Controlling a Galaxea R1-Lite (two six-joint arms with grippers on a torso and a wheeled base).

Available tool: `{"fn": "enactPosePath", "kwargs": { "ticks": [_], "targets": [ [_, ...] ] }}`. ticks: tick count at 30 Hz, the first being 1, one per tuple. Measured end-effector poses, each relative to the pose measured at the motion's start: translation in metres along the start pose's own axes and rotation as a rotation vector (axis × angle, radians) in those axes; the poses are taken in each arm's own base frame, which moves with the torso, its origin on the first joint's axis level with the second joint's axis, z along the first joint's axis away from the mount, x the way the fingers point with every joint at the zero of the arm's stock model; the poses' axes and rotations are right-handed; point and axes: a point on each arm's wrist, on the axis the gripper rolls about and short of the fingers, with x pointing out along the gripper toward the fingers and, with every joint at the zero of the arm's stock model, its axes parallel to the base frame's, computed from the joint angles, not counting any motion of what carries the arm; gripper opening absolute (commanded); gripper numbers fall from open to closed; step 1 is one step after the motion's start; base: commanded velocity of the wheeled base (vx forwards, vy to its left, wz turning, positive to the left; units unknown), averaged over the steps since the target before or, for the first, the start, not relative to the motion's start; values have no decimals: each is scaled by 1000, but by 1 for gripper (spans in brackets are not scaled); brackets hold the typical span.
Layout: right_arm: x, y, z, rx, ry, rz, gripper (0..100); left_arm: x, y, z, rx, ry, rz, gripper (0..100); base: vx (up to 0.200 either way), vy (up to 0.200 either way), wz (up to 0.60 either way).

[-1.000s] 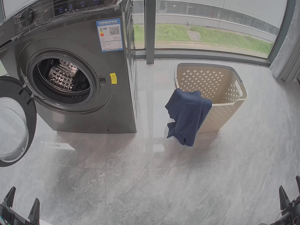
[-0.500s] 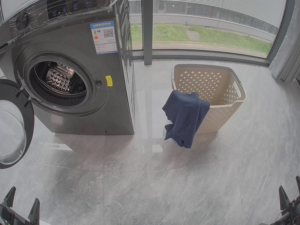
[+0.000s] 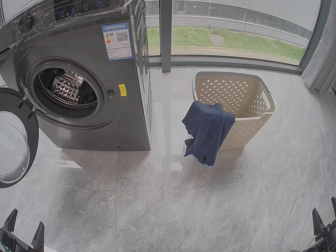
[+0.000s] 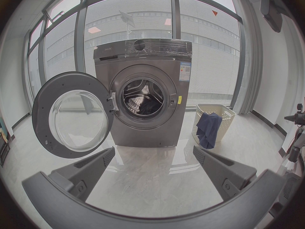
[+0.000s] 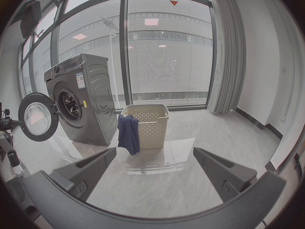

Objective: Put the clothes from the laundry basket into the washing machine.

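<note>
— Grey floor (image 3: 168, 207) stretches between you and the work. Both of your grippers sit well above it. Your left gripper (image 4: 152, 150) has its fingers spread wide with nothing between them, and your right gripper (image 5: 153, 150) is the same.
— Why so far back?
— My guess is that you're well apart from everything, so you'd have to close in before either arm could reach. Further out, the navy garment (image 3: 208, 130) is draped over the near rim of the laundry basket (image 3: 269, 102), part inside and most outside. That probably makes it an easy first pinch.
— Which way does it run?
— Its long axis is close to vertical, running down the basket's outer wall with the loose end pointing at the floor. The washing machine (image 3: 133, 88) stands to your left of the basket. Its door (image 3: 17, 140) is swung fully open, so the drum (image 3: 66, 86) is ready to load.
</note>
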Motion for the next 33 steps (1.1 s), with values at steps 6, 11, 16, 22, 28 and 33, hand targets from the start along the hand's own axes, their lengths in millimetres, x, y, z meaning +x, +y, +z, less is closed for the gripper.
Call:
{"fn": "enactPosePath", "kwargs": {
  "ticks": [6, 11, 16, 22, 28, 33],
  "targets": [
    [0, 0, 0, 0, 0, 0, 100, 0, 0, 0, -2, 0, 0, 100, 0, -100, 0],
    [0, 0, 0, 0, 0, 0, 100, 0, 0, 0, 0, 0, 0, 100, 0, 0, 0],
    [0, 0, 0, 0, 1, -1, 100, 0, 0, 0, -1, 0, -2, 100, 160, 0, 0],
    [0, 0, 0, 0, 0, 0, 100, 0, 0, 0, -2, 2, -4, 100, 200, 0, 0],
    [0, 0, 0, 0, 0, 0, 100, 0, 0, 0, -1, 1, -4, 100, 67, 0, 0],
    [0, 0, 0, 0, 1, -1, 100, 0, 0, 0, -1, 4, -4, 100, 120, 0, 0]
  ]
}}
